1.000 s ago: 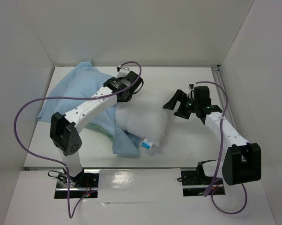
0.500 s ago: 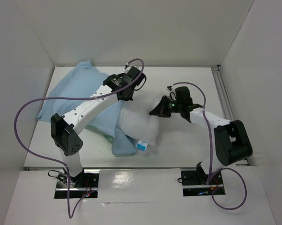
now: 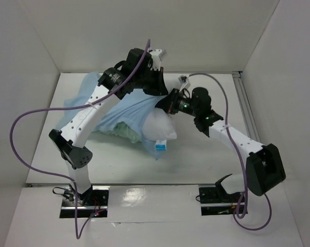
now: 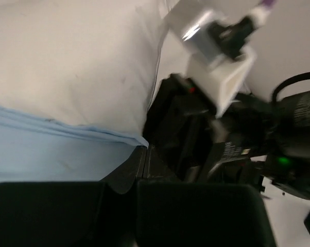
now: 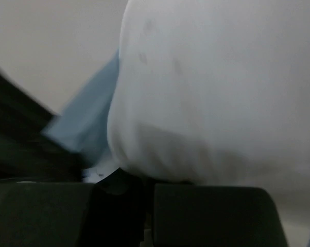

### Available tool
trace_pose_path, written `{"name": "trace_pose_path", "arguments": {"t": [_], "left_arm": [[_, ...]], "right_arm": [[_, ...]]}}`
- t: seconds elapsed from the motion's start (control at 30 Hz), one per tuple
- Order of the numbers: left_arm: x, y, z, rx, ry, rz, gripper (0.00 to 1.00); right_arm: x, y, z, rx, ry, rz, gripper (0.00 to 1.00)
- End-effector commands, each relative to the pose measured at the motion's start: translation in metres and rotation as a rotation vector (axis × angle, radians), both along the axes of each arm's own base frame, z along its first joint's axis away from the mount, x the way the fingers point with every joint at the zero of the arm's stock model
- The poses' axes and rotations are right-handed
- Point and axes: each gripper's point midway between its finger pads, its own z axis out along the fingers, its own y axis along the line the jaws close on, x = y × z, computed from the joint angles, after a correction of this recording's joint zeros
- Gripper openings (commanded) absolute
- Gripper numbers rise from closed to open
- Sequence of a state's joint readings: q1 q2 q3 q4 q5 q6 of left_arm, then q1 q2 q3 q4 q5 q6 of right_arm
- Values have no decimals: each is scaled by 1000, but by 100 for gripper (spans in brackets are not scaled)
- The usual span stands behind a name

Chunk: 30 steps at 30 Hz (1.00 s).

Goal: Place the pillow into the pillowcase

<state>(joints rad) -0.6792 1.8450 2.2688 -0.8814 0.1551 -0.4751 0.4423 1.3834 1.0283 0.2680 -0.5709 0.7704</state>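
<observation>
Clenching left gripper (image 3: 158, 88) on pillowcase (image 3: 116, 110), right gripper (image 3: 164, 104) on pillow (image 3: 159, 127), we judge insertion only partly complete.

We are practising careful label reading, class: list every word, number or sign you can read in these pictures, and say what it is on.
Label on a corner of the pillow: blue and white, print too small to read.
White print on the black housing, left wrist view: blurred, unreadable.
No text can be read anywhere.

Bright even light, soft shadows, wrist views blurred, pillow (image 5: 206, 87) unfocused
</observation>
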Motion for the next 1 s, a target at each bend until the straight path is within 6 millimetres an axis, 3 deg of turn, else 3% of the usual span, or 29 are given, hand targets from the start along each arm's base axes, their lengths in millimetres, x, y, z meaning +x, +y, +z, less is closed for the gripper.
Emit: {"name": "trace_pose_path", "arguments": {"t": [0.0, 0.1, 0.17, 0.27, 0.3, 0.37, 0.4, 0.53, 0.6, 0.63, 0.67, 0.7, 0.77, 0.8, 0.83, 0.9, 0.93, 0.97], "left_arm": [[-41, -55, 53, -281, -31, -255, 0], [-40, -55, 36, -255, 0, -242, 0], [-41, -55, 36, -260, 9, -238, 0], [-41, -54, 45, -275, 0, -237, 0], [-42, -57, 46, -282, 0, -251, 0], [-47, -62, 60, -318, -3, -294, 0], [-52, -61, 78, -349, -28, -311, 0], [-73, -75, 95, -390, -28, -378, 0], [-88, -80, 98, -408, -1, -396, 0], [-90, -80, 96, -400, 0, -382, 0], [-105, -77, 103, -404, -11, -388, 0], [-106, -77, 83, -368, 25, -366, 0], [-107, -68, 65, -333, 57, -286, 0], [-120, -55, 70, -334, 52, -264, 0], [-112, -45, 32, -255, 93, -182, 0], [-112, -24, 11, -208, 122, -82, 0], [-112, -13, 2, -188, 133, -28, 0], [-111, 6, -11, -150, 119, 42, 0]], "right_arm": [[-40, 42, -95, -15, 222, 102, 0], [-43, 50, -123, 16, 291, 122, 0], [-40, 52, -121, 22, 298, 121, 0], [-34, 47, -101, 39, 267, 90, 0], [-31, 40, -85, 58, 235, 67, 0], [-26, 30, -67, 68, 197, 24, 0], [-23, 22, -43, 95, 149, -10, 0], [-20, 8, -13, 105, 94, -100, 0], [-17, 9, -17, 85, 94, -157, 0], [-16, 9, -35, 52, 113, -171, 0], [-10, 9, -46, 17, 107, -201, 0], [-4, 8, -75, -37, 152, -225, 0], [-2, 9, -108, -100, 215, -226, 0], [-5, 12, -115, -108, 231, -203, 0], [-7, 11, -120, -116, 241, -203, 0], [-10, 7, -120, -124, 231, -210, 0], [-13, 4, -108, -117, 206, -208, 0], [-16, -1, -112, -146, 220, -222, 0]]}}
